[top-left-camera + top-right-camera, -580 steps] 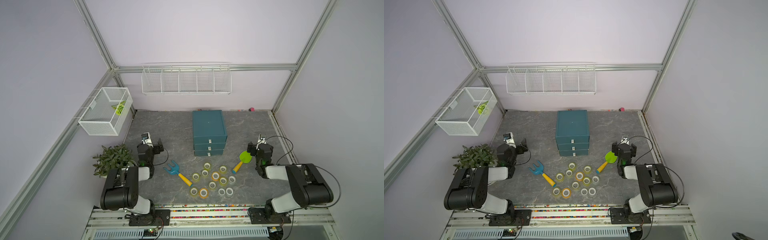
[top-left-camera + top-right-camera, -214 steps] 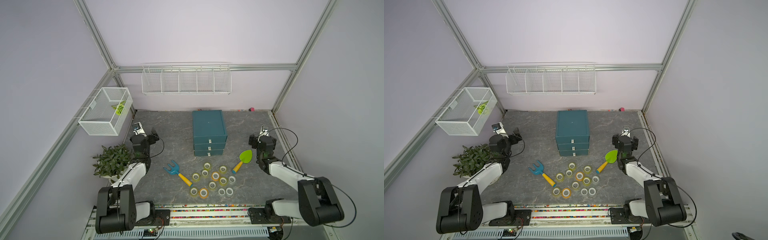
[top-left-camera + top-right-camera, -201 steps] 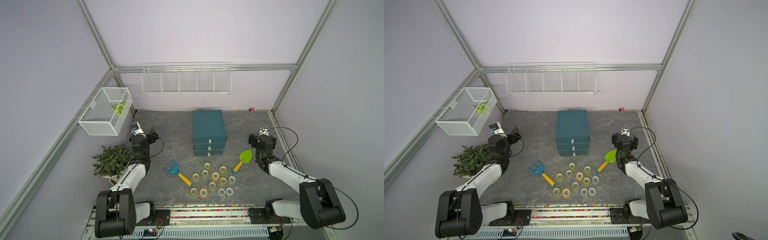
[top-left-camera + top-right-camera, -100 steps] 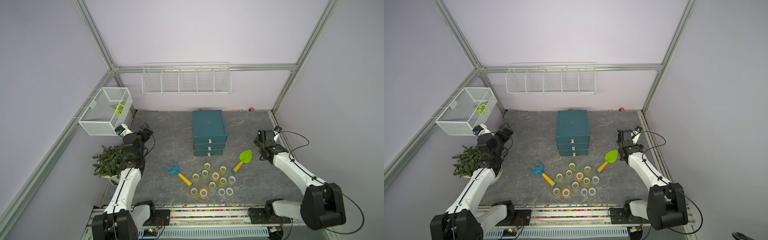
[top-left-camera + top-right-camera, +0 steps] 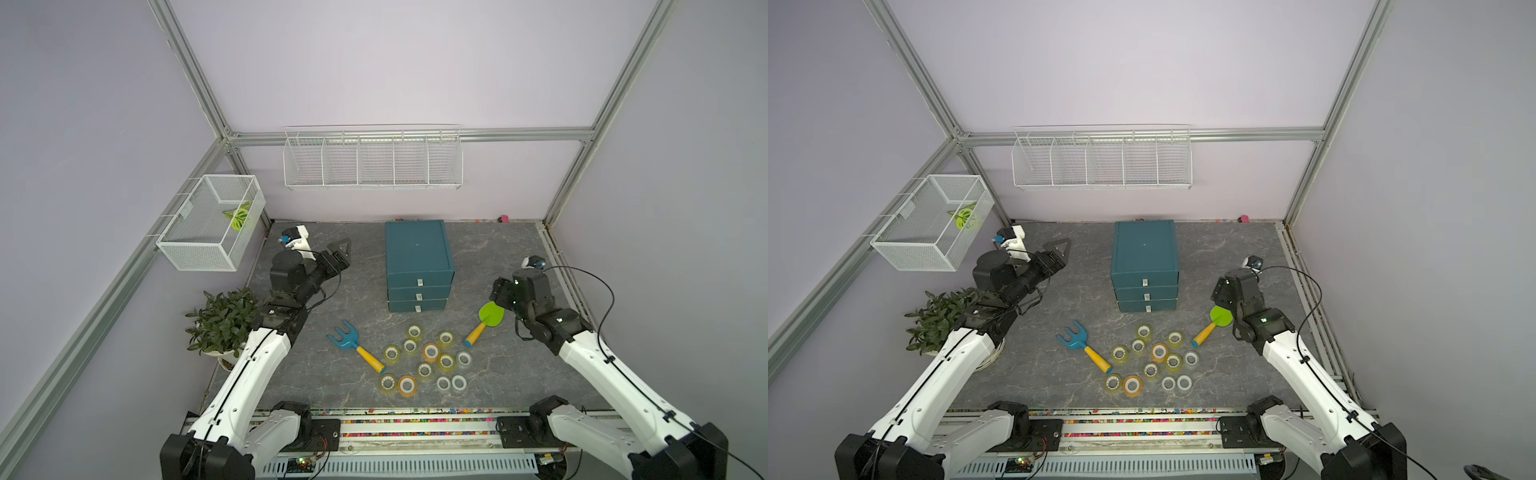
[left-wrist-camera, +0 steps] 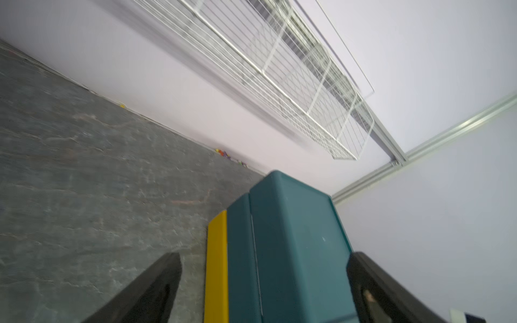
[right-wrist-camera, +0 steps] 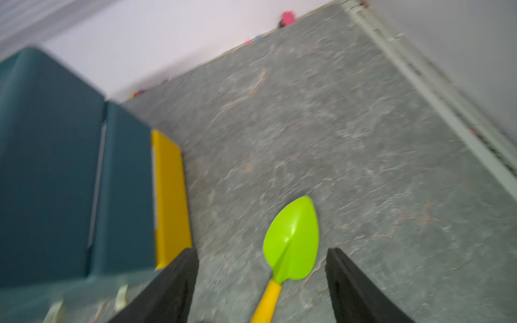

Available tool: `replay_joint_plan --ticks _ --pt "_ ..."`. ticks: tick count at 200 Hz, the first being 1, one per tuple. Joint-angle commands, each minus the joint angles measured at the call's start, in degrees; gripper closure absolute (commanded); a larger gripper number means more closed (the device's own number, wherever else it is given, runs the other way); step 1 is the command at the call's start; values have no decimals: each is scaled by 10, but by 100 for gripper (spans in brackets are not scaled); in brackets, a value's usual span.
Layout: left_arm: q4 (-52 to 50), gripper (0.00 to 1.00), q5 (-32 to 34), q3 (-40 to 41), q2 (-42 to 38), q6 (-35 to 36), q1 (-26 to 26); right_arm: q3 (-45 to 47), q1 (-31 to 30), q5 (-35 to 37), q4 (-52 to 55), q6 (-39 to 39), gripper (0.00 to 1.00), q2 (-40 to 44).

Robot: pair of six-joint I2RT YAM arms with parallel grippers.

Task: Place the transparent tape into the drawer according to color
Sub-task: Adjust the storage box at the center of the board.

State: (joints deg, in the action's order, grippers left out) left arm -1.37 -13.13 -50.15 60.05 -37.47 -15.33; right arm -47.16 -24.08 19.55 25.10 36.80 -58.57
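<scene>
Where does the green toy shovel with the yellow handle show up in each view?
Top view: green toy shovel with yellow handle, right of centre.
Top view: shovel also right of centre.
Left wrist: not in it.
Right wrist: shovel framed by the right gripper.
Shared landmark: teal three-drawer cabinet.

Layout of the workspace. The drawer unit [image 5: 417, 249] stood mid-table [image 5: 511, 249], toward the far wall. The tape rolls [image 5: 424, 370] lay clustered on the near side of it, with the rake [image 5: 356, 348] to their left and the trowel [image 5: 490, 316] to their right. The potted plant [image 5: 220, 320] stood at the left edge. The mesh basket [image 5: 208, 257] hung on the left wall, the wire rack [image 5: 372, 185] on the far wall. The left gripper [image 5: 343, 254] hovered left of the drawer unit, the right gripper [image 5: 498, 291] to its right, beside the trowel's blade.
</scene>
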Motion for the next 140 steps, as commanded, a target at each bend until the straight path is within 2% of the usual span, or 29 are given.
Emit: replay_joint_plan --ticks 1,21,42,63,88,123,140 --pt "-46 2 -47 -19 17 34 -33 -27 -64 -18 49 -19 25 -20" --pt "-68 4 -43 -46 60 56 -60 -45 -129 14 70 -19 26 -42" --pt "-76 7 -46 -74 106 63 -65 -45 -165 23 53 -8 27 -61" --pt "-75 8 -45 -93 137 64 -65 -52 -166 22 18 3 28 -91" --pt "-90 11 -45 -121 170 73 -71 -76 -164 62 -15 13 31 -127" --pt "-100 11 -47 -136 191 85 -80 -109 -158 57 -40 -2 31 -161" --pt "-104 13 -49 -139 199 87 -82 -104 -142 30 -70 -9 31 -162"
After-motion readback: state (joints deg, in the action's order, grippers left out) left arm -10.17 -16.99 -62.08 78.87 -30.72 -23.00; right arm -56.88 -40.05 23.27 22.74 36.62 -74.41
